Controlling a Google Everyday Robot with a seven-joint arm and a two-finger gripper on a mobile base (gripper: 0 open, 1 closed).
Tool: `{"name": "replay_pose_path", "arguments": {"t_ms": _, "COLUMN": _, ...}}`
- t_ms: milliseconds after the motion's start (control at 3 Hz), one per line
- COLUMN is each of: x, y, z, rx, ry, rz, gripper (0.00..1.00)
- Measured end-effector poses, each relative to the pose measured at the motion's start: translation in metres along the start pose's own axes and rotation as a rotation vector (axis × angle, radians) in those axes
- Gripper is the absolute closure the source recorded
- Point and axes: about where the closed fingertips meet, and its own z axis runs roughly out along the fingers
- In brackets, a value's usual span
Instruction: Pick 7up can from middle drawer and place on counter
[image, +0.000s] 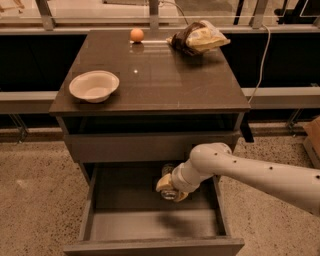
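- Since the 7up can (169, 195) sat low inside the pulled-out middle drawer (150, 226), the arm (250, 172) came in from the right and bent down over the drawer's right wall to reach it.
- At the arm's end, the gripper (171, 190) is rising from the back half of the drawer, just under the closed drawer front above (150, 146), placed right at the can.
- Silvery glints of the can show at the gripper, but most of it is covered. The gripper has clamped it.
- My judgement is that this is the lifting step, just after the grasp: the can is not yet out of the drawer, and the placing is still to do.
- Up on the tabletop (165, 85), a white bowl (94, 86) sits at the left edge, an orange (136, 34) at the back and a snack bag (200, 39) at the back right. The bare middle and front right look like the natural landing spot.
- A likely risk is the overhanging drawer front: a straight lift could knock the can against it, so it probably needs drawing forward first.
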Motion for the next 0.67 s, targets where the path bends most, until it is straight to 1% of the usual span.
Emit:
{"name": "replay_pose_path", "arguments": {"t_ms": 333, "x": -0.009, "y": -0.011, "z": -0.048, "rx": 0.203, "ry": -0.071, "rz": 0.034, "gripper": 1.0}}
{"name": "replay_pose_path", "arguments": {"t_ms": 667, "x": 0.002, "y": 0.015, "z": -0.119, "rx": 0.504, "ry": -0.138, "rz": 0.04, "gripper": 1.0}}
